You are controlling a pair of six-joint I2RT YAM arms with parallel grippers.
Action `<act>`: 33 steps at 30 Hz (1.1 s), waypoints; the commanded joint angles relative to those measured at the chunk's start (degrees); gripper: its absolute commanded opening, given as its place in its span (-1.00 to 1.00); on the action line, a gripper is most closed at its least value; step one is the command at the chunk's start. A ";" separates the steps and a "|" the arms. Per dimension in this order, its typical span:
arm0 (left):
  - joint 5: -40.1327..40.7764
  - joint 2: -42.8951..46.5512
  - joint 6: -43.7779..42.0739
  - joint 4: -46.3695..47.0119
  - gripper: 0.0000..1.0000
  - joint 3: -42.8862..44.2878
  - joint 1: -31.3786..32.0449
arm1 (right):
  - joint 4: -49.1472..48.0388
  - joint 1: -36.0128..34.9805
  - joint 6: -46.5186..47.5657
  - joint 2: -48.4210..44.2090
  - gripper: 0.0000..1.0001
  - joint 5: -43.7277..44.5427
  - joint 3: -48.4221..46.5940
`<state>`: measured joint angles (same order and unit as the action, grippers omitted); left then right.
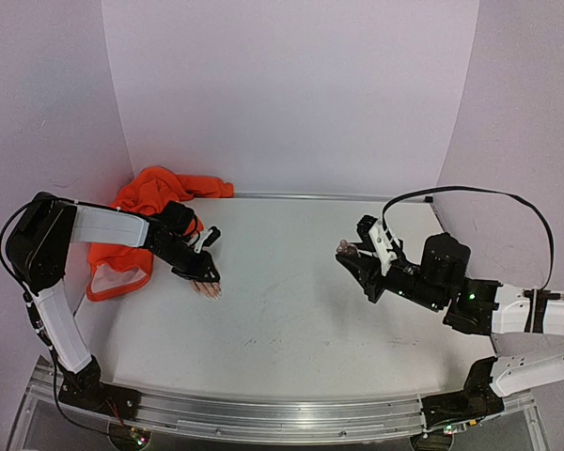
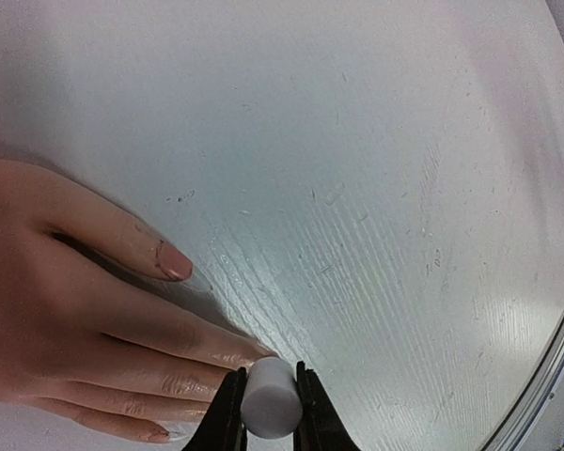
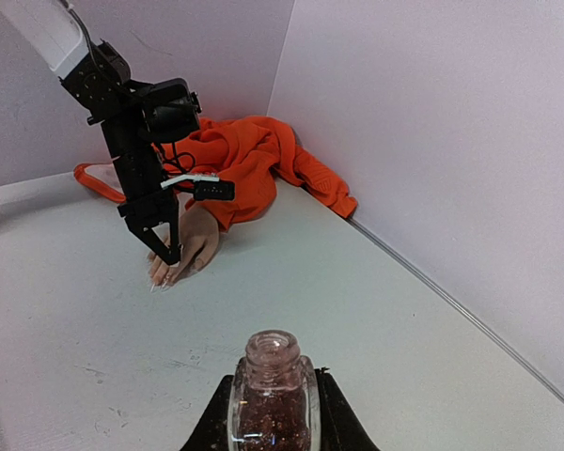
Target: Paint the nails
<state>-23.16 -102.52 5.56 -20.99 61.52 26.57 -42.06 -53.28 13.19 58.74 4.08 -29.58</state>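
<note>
A flesh-coloured mannequin hand (image 1: 205, 285) lies flat on the table, its orange sleeve (image 1: 141, 211) bunched at the back left. Its nails (image 2: 176, 264) show close in the left wrist view. My left gripper (image 1: 203, 273) hovers right over the fingers, shut on the pale cylindrical cap (image 2: 269, 399) of the polish brush; the brush tip is hidden below. My right gripper (image 1: 353, 258) is shut on the open glass polish bottle (image 3: 272, 393), holding it upright above the table at the right. The hand also shows in the right wrist view (image 3: 183, 246).
The white table (image 1: 291, 310) is walled by pale panels on three sides. An orange strap loop (image 1: 113, 280) of the sleeve lies beside the left arm. A metal rail (image 1: 263, 413) runs along the near edge.
</note>
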 commanded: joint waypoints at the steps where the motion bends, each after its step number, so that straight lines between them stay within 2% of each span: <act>1: -1.63 -0.33 -0.39 0.68 -1.00 1.81 -0.11 | -4.82 0.40 -0.58 -0.67 -1.00 -0.12 0.01; 33: -2.33 0.34 0.77 0.52 -1.00 -0.16 0.15 | -4.85 0.45 -0.62 -0.84 -1.00 -0.17 0.01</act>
<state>-24.47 -102.52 6.02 -20.97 61.47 26.57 -42.06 -53.25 13.06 58.74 4.08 -29.56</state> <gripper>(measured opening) 0.151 0.214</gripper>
